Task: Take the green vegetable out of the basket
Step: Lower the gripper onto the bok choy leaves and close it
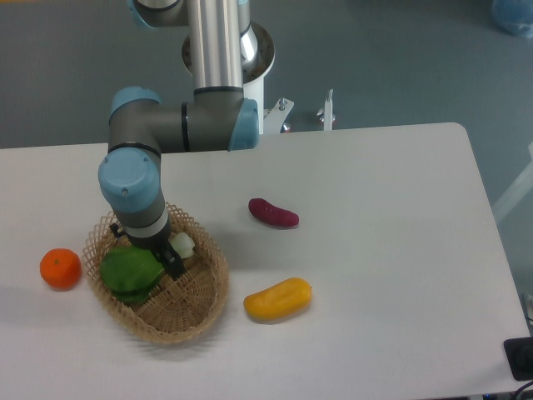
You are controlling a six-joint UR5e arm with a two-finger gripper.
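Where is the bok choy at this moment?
The bok choy lies in the wicker basket at the table's left, between the orange and the yellow vegetable, with the gripper down over its middle.

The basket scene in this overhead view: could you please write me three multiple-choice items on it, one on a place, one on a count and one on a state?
1. Where is the orange fruit?
A. inside the basket
B. on the table left of the basket
C. beside the purple vegetable

2. How many pieces of produce lie on the table outside the basket?
A. one
B. three
C. five

3. Where is the gripper now?
A. down inside the basket at the green vegetable
B. raised high over the yellow vegetable
C. resting on the table's right half

Answers: 1 B, the fruit sits on bare table just outside the left rim. 2 B, the orange fruit, the purple vegetable and the yellow vegetable. 3 A, its fingers reach between the dark leaves and the pale stem end.
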